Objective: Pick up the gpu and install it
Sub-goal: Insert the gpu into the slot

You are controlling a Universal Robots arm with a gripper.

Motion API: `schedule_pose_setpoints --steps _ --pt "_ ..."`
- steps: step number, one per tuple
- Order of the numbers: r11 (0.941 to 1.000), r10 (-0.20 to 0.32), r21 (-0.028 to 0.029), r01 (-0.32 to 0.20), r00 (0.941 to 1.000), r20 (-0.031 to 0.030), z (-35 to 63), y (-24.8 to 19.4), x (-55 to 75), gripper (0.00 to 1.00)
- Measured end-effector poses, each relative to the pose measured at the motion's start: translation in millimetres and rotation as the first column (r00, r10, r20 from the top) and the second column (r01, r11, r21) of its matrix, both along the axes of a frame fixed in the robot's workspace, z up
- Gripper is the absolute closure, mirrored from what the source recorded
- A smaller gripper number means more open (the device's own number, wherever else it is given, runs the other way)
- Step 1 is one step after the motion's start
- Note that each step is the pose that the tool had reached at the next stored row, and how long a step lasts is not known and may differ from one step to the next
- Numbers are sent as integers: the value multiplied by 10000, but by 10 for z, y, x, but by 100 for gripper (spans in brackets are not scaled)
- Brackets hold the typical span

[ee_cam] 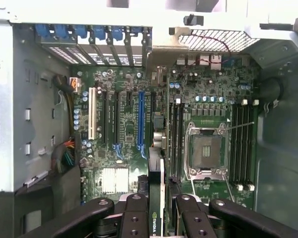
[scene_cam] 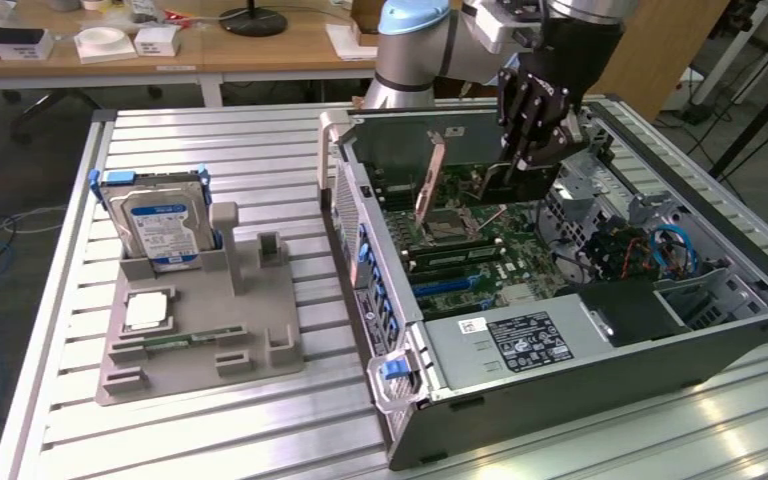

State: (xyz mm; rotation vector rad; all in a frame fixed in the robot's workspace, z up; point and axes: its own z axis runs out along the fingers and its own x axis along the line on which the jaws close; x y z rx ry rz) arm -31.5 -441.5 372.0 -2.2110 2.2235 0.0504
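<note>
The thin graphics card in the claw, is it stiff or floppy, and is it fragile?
Probably stiff: the thin black graphics card runs straight out from the black claw. Likely fragile, with its board edge bare. Thin, so apt to tip on edge.

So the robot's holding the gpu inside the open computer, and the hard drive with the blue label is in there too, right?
Not quite. The gripper holds the gpu inside the open computer case, but the hard drive stands in the grey holder on the table, outside the case. The exterior view shows that.
</note>
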Motion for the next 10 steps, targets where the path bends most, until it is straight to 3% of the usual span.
schedule_pose_setpoints --steps 10 --pt "9999 -103 -4 103 9999 26 -42 0 -9 74"
